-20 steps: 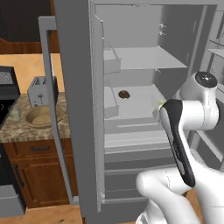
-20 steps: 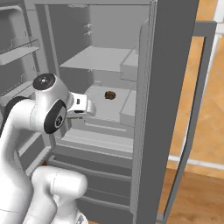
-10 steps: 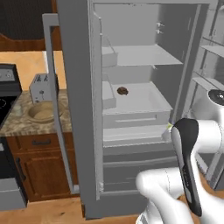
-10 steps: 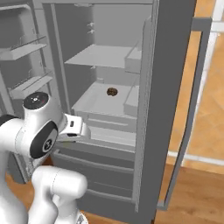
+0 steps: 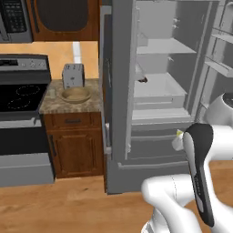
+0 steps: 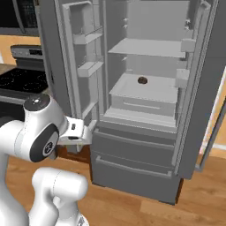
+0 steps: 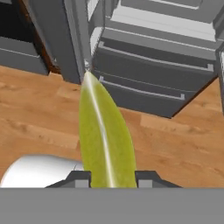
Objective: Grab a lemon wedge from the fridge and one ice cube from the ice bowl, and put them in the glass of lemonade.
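Note:
The lemon wedge [image 7: 105, 135] is a yellow-green sliver standing up between my fingertips [image 7: 146, 178]; my gripper [image 7: 109, 177] is shut on it. In the left base view the gripper [image 5: 179, 136] hangs low in front of the fridge [image 5: 119, 91], with a yellow speck of wedge [image 5: 179, 133] at its tip. The right base view has the gripper [image 6: 88, 130] beside the open fridge [image 6: 132, 150] at drawer height. The tan ice bowl [image 5: 76, 94] sits on the counter left of the fridge. The glass of lemonade is out of view.
A silver toaster [image 5: 73, 75] stands behind the bowl. A stove [image 5: 20, 98] adjoins the counter on the left. Both fridge doors stand open, and a dark brown lump [image 6: 142, 80] lies on a shelf. The fridge drawers [image 7: 148, 65] and wooden floor [image 7: 175, 140] lie below the hand.
The whole picture has shifted: the base has backed away from the fridge, bringing counter and stove into view. The arm has dropped lower, still holding the wedge.

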